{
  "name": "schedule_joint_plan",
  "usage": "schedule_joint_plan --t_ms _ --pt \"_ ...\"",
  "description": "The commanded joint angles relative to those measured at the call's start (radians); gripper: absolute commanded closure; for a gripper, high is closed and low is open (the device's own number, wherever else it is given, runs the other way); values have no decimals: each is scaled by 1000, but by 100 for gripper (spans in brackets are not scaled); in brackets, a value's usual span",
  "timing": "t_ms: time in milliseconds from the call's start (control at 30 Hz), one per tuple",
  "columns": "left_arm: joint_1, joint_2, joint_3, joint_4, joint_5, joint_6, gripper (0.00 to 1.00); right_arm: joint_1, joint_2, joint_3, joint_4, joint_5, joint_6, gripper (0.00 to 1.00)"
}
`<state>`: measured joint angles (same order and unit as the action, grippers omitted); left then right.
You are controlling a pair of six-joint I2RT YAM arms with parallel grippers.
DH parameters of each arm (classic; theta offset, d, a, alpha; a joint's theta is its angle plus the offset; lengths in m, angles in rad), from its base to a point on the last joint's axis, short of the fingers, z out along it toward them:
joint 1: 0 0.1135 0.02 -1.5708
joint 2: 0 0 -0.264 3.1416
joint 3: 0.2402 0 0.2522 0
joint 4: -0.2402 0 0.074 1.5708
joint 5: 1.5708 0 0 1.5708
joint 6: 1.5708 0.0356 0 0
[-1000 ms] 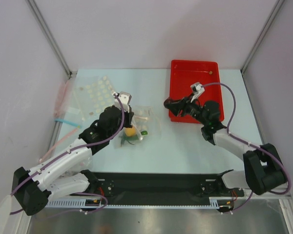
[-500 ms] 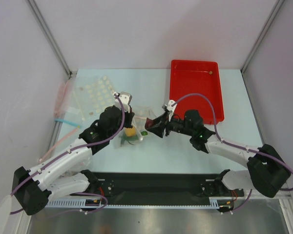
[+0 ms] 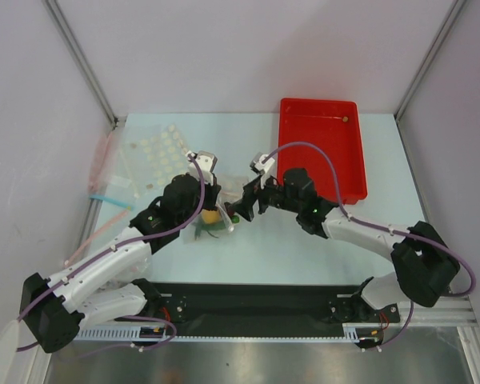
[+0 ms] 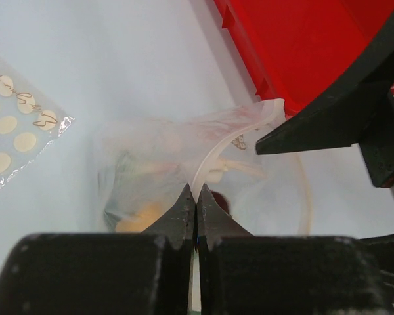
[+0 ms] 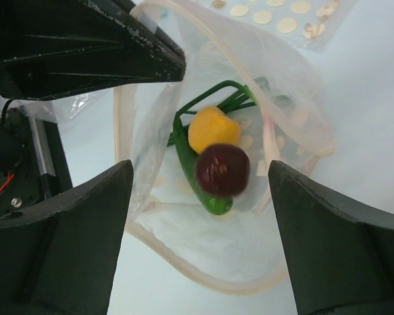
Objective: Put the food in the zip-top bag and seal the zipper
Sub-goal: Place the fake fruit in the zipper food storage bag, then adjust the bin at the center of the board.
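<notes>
Your left end effector point(image 4: 196, 197) is pinching the zip-top bag point(image 4: 151, 157) by its rim; your right end effector point(image 5: 200, 167) is hovering wide open above the mouth.

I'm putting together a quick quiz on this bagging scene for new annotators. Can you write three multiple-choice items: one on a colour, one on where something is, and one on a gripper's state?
1. What colour is the tray?
A. blue
B. red
C. green

2. Where is the maroon ball?
A. in the tray
B. clamped in the left gripper
C. within the open mouth of the zip-top bag

3. How does the left gripper stand?
A. shut on the zip-top bag's rim
B. wide open above the tray
C. open and holding nothing

Answers:
1 B: the top view shows a plain red tray at the far right of the table.
2 C: the right wrist view shows it inside the bag's rim, against the yellow ball.
3 A: in the left wrist view its tips meet on the bag's pale edge.
</notes>
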<state>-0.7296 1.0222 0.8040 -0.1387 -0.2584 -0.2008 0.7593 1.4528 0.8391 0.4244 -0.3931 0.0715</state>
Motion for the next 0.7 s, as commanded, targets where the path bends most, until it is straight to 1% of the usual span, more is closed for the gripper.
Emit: schedule_joint_plan --t_ms 0,33,67,100,133,167,200,267,300,400,433,500,533,600,667 --pt "9 3 18 21 1 4 100 3 -123 9 -73 112 13 13" --pt "9 3 18 22 -1 3 100 2 -147 3 -85 134 17 14" --pt "9 3 20 21 -1 1 100 -2 -208 -21 -105 160 33 15" --pt "9 1 20 21 1 1 100 -5 -236 -35 -113 227 39 17" --pt "9 1 20 21 -1 1 100 -11 -264 -50 -121 268 47 21" --pt "9 3 21 21 1 0 100 -21 -291 -63 -148 313 75 28" --pt "9 1 20 21 1 -2 100 -58 -330 -77 -170 377 88 29" --pt "9 -1 21 21 -4 -2 100 -113 -351 -84 -225 393 106 32" --pt "9 -1 20 18 -11 0 100 -170 -347 -84 -245 393 117 31" --pt "9 -5 24 16 -13 -3 100 -254 -304 -58 -294 393 128 29" --pt "9 -8 24 14 -13 -5 100 -270 -261 -34 -303 393 131 29" --pt "9 -11 24 14 -13 -6 100 -299 -203 3 -347 462 151 32" --pt "9 -10 23 11 -12 -5 100 -325 -136 29 -372 485 162 35" --pt "9 -8 23 11 -13 -6 100 -347 -66 127 -471 522 180 46" --pt "9 -8 21 16 -16 -5 100 -356 41 210 -524 551 182 56"
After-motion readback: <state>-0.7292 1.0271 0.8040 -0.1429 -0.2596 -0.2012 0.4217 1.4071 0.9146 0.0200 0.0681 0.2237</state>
